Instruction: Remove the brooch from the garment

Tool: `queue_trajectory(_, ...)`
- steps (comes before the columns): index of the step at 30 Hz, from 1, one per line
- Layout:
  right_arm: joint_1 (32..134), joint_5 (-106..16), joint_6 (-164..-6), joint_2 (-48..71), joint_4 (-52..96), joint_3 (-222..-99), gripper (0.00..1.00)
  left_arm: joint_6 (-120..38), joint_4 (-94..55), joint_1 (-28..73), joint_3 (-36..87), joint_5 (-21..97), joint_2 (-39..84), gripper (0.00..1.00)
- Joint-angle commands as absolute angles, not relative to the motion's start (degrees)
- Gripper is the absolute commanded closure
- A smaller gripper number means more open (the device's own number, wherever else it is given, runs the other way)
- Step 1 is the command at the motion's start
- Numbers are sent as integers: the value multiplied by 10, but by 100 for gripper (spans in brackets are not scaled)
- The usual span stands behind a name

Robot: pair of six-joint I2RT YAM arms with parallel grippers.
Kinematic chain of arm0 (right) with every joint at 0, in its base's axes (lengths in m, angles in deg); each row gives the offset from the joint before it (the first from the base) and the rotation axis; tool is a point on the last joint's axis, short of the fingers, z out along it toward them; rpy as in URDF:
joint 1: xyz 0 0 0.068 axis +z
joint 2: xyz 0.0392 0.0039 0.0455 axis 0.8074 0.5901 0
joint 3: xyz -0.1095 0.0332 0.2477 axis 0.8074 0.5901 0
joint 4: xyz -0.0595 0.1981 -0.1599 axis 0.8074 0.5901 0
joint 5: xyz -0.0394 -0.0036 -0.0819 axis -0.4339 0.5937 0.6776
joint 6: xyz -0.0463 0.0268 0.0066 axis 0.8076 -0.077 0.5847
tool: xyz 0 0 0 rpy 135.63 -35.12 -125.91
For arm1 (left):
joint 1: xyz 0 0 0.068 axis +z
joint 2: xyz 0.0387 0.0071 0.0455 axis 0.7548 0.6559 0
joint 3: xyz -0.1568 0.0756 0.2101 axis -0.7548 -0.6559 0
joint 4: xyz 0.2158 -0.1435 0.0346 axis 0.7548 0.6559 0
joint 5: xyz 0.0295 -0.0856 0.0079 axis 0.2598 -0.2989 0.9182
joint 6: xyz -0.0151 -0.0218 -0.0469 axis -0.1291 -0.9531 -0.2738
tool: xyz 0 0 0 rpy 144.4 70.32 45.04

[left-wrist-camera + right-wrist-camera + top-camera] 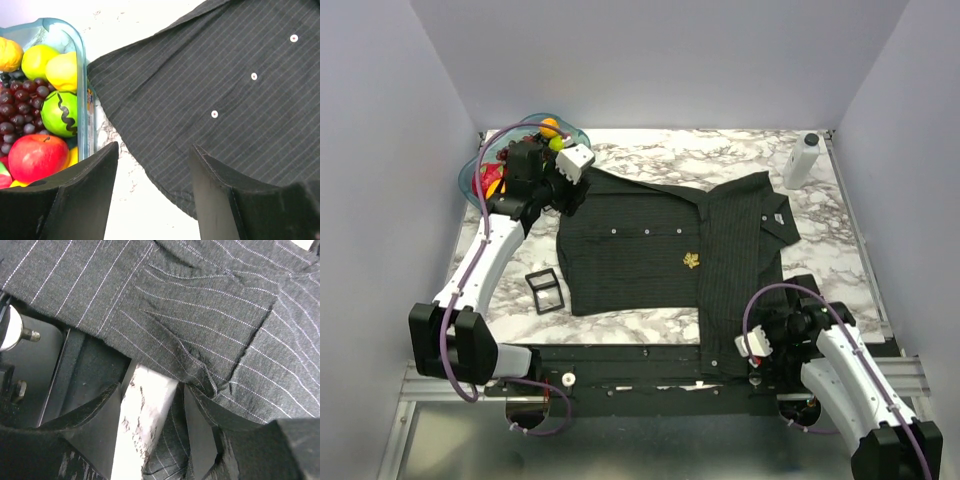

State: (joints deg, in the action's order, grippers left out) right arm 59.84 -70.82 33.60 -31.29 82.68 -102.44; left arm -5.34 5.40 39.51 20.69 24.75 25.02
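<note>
Starting at the tools: the left gripper [152,167] stands partly open with nothing between its fingers. It hangs over the far-left corner of the garment [640,250], one finger above bare marble table [720,150], the other above cloth. The right gripper [150,405] is likewise open and empty. It sits at the garment's near-right hem, where cloth droops over the front edge. Fabric lies against one fingertip but is not pinched.

The brooch [691,262] is a small gold pin about mid-garment, on the near side of the button row [645,232]. It shows in neither wrist view. Both grippers are well apart from it.

Around the garment:
- fruit bowl [82,75] just beside its far-left corner
- buckle frame [543,290] off its left edge
- white bottle [801,160] beyond its far-right corner

Risks, as judged:
- The pin is tiny and lies flat on soft cloth, so closing fingers may take fabric with it and lift the garment unless the other arm holds the cloth down.
- The right gripper could snag the drooping hem on departure.
- A button could be mistaken for the target.
</note>
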Motion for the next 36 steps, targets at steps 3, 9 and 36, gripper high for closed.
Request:
queue_trajectory(3,603,-774,758,-357,776,-983,41,-41,74,394,182,235,204,34)
queue_trajectory(9,603,-829,755,-371,843,-1021,44,-38,87,394,168,234,184,34)
queue_trajectory(36,603,-985,630,-413,717,-1015,64,-64,65,394,188,209,239,34)
